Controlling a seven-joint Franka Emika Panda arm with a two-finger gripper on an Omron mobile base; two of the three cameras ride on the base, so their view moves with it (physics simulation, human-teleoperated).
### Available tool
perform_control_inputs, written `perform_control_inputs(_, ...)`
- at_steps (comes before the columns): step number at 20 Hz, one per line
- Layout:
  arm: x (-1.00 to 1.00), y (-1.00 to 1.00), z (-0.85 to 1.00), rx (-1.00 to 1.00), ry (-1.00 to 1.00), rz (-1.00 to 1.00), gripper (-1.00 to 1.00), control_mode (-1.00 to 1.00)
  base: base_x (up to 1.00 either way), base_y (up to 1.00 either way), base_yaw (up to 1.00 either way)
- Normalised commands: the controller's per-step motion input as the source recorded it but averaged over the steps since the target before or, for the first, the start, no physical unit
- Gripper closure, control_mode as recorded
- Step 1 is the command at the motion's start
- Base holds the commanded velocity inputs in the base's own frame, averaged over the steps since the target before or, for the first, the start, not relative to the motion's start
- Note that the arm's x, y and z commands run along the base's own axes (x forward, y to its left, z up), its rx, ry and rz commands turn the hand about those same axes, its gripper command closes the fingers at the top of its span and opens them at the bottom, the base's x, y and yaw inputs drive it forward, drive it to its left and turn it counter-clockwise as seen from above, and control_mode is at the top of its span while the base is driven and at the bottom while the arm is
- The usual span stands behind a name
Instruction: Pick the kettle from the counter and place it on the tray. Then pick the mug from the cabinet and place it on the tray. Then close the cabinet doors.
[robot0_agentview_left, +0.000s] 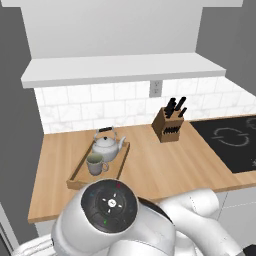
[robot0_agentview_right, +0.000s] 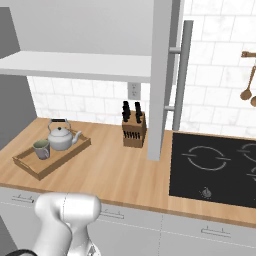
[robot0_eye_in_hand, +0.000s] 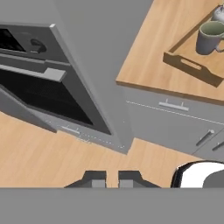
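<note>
The silver kettle (robot0_agentview_left: 107, 145) (robot0_agentview_right: 61, 136) stands on the light-wood tray (robot0_agentview_left: 80, 172) (robot0_agentview_right: 30, 167) at the left of the wooden counter (robot0_agentview_left: 150, 165) (robot0_agentview_right: 115, 170). The grey-green mug (robot0_agentview_left: 95, 164) (robot0_agentview_right: 41, 149) (robot0_eye_in_hand: 210, 37) stands on the tray too, just in front of the kettle. Above, the cabinet (robot0_agentview_left: 120, 70) (robot0_agentview_right: 75, 65) shows its bare white shelf floor. One cabinet door (robot0_agentview_right: 160, 75) stands open, edge-on, with its bar handle (robot0_agentview_right: 182, 75) facing right. My gripper (robot0_eye_in_hand: 112, 179) hangs low beside the counter and points at the floor. Its fingers sit close together with nothing between them.
A knife block (robot0_agentview_left: 170, 122) (robot0_agentview_right: 134, 127) stands mid-counter, and a black cooktop (robot0_agentview_left: 230, 140) (robot0_agentview_right: 215, 165) lies to the right. Wooden utensils (robot0_agentview_right: 247, 85) hang on the tiled wall. A built-in oven (robot0_eye_in_hand: 35, 83) and white drawers (robot0_eye_in_hand: 175, 109) are near the hand.
</note>
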Motion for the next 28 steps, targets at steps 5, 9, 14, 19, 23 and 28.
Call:
perform_control_inputs(5, 0.00, 0.14, 0.08, -0.07, -0.10, -0.08, 1.00, -1.00, 0.00, 0.00, 0.00)
perform_control_inputs(9, 0.00, 0.24, 0.01, -0.10, -0.19, -0.10, 1.00, -1.00, 0.00, 0.00, 0.00)
perform_control_inputs(14, 0.00, 0.17, 0.04, -0.08, -0.24, -0.09, 1.00, -1.00, 0.00, 0.00, 0.00)
perform_control_inputs(19, 0.00, 0.17, 0.22, -0.04, -0.09, -0.11, 1.00, -1.00, 0.00, 0.00, 0.00)
perform_control_inputs(23, 0.00, 0.21, 0.10, -0.05, 0.00, -0.12, 1.00, -1.00, 0.00, 0.00, 0.00)
perform_control_inputs(28, 0.00, 0.13, 0.02, -0.04, 0.00, -0.02, 1.00, -1.00, 0.00, 0.00, 0.00)
